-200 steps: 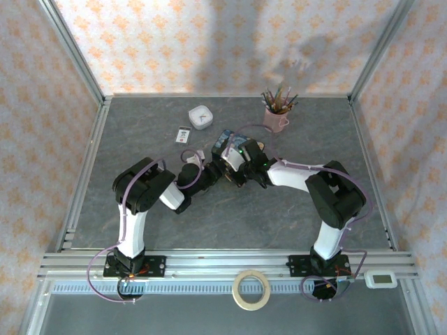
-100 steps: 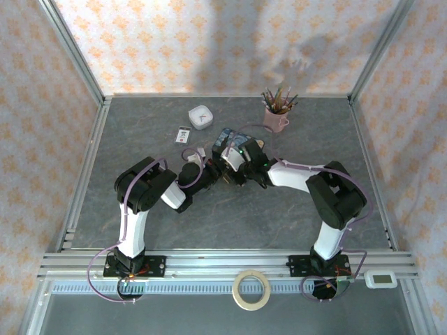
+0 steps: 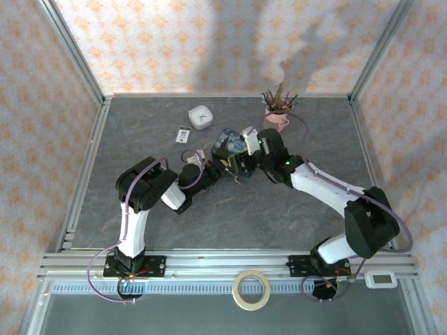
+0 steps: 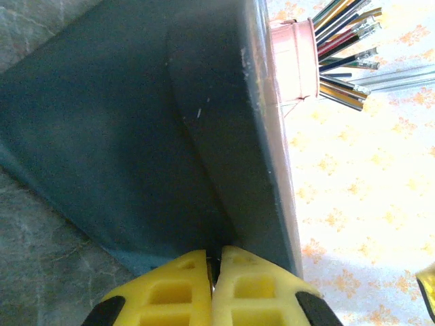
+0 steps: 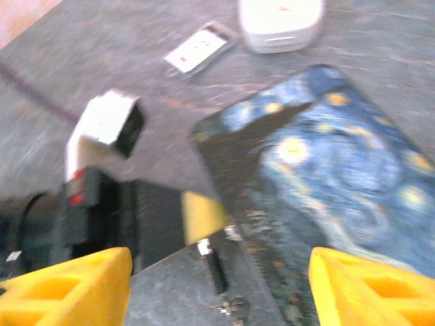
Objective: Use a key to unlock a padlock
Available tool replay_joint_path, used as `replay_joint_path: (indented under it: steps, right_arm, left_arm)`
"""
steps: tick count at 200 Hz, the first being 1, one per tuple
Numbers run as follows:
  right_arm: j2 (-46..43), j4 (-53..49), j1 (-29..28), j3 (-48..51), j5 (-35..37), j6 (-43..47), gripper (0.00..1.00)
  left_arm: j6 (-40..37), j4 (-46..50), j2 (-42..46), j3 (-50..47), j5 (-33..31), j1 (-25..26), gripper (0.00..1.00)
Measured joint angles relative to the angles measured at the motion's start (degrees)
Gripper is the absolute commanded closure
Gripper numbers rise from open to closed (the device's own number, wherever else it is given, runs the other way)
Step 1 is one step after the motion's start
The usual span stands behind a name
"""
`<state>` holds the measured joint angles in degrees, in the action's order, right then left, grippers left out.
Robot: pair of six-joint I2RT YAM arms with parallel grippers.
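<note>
My left gripper (image 3: pixel 214 166) (image 4: pixel 214 261) is shut, its yellow fingertips pressed together on a thin metal sliver, right against the side of the blue Starry Night box (image 4: pixel 136 136). In the right wrist view a small dark padlock (image 5: pixel 217 270) sticks out from the left gripper's yellow finger (image 5: pixel 204 214) over the table. Silvery bits at the padlock's far end look like the key (image 5: pixel 234 312), blurred. My right gripper (image 5: pixel 217 282) (image 3: pixel 242 158) is open, its fingers wide apart on either side of the padlock and touching nothing.
The blue painted box (image 3: pixel 229 142) lies just behind both grippers. A white-and-black card (image 3: pixel 183 135) and a white square case (image 3: pixel 200 116) sit at the back left, a pink cup of pencils (image 3: pixel 277 115) at the back right. A tape roll (image 3: pixel 251 289) lies beyond the near rail.
My right gripper has opened and drawn back to the right, its arm stretched out. My left gripper has shut and stayed by the box.
</note>
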<state>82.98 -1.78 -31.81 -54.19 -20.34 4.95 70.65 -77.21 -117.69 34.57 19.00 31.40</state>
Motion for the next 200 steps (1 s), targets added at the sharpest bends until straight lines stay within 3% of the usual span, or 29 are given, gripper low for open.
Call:
replay_joint_path:
  steps: [55, 131, 200]
  right_arm:
    - [1.6, 3.4, 5.9, 2.5, 13.3, -19.8, 0.31]
    - [7.6, 17.1, 5.7, 11.2, 11.2, -34.9, 0.32]
    - [9.4, 20.9, 5.7, 12.6, 11.6, -39.9, 0.36]
  left_arm:
    - [0.0, -0.8, 0.0, -1.0, -0.2, 0.1, 1.0]
    - [1.4, -4.1, -1.0, -2.3, -2.6, 0.9, 1.0]
    - [3.1, -7.5, -2.0, -4.6, -5.4, 0.9, 1.0]
